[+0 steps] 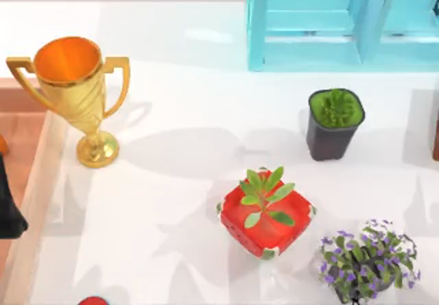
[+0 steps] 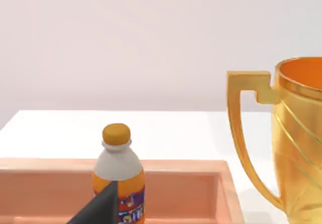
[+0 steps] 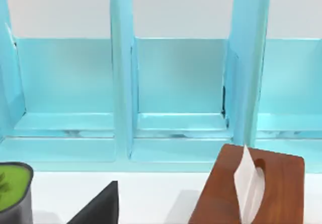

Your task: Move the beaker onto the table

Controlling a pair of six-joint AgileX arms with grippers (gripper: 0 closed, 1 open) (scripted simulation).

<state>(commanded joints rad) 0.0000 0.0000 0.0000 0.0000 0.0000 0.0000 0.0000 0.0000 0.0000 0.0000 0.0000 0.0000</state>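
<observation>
The beaker is out of view. The table is a glossy white top with the pale beige rim of a peach tray along its left side. My left arm shows as a black shape at the table's left edge, over the rim. A dark part of my left gripper sits low in the left wrist view, in front of an orange bottle. A dark part of my right gripper shows in the right wrist view, facing a turquoise shelf.
A gold trophy stands at the back left. A dark grey pot, a red pot and a purple-flowered plant stand on the right. A turquoise shelf lines the back. An orange bottle stands in a peach tray. A wooden tissue box stands before the shelf.
</observation>
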